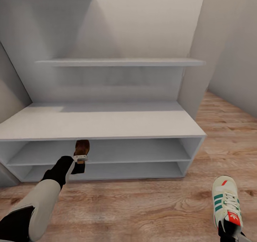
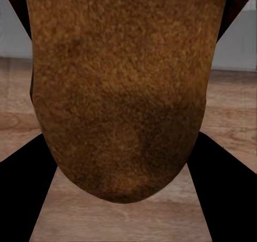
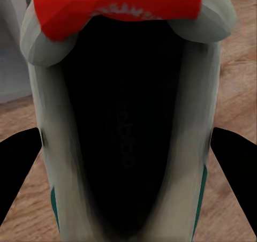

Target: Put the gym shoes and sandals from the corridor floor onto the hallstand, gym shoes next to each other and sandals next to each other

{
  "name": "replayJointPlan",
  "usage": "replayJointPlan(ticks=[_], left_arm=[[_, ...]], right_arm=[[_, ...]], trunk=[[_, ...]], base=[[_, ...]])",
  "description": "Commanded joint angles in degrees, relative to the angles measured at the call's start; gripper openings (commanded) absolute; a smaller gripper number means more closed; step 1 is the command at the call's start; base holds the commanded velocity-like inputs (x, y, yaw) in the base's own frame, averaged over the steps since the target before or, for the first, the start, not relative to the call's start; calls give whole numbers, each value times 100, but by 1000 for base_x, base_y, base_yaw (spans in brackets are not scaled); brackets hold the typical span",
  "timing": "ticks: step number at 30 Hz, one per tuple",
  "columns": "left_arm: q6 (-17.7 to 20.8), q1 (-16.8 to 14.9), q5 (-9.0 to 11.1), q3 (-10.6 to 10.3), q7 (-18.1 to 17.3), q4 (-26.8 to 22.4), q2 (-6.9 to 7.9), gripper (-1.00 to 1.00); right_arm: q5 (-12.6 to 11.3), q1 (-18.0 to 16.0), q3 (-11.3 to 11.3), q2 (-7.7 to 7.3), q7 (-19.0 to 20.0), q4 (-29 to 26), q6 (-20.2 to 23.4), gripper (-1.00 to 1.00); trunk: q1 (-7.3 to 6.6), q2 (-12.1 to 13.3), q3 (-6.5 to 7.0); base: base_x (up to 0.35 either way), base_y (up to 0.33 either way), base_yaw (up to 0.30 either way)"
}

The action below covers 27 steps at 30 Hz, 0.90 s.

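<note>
Colours of the footwear, hallstand and floor.
Gym shoe [image 1: 226, 202]: white, green stripes, red-orange patches; sandal [image 1: 82, 150]: mottled brown, perhaps suede-like; hallstand [image 1: 103, 122]: plain light grey; corridor floor [image 1: 142, 206]: light brown wood grain.

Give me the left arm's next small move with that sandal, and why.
Probably ease the left gripper forward into the upper open shelf of the hallstand. It holds the sandal at that shelf's front edge, toe pointing in, not yet resting on the board. The right gripper holds a gym shoe above the floor.
</note>
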Motion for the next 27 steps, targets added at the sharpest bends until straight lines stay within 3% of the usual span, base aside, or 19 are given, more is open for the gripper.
replayJointPlan(ticks=[1,27], left_arm=[[19,-2,-59,32,-48,-7,-4,-100],[-27,41,-55,71,-56,10,-6,-100]], right_arm=[[-44,-3,1,-1,22,2,-18,-100],[-44,-3,1,-1,20,2,-18,-100]], trunk=[[1,-2,-5],[1,-2,-5]], base=[[248,183,0],[128,29,0]])
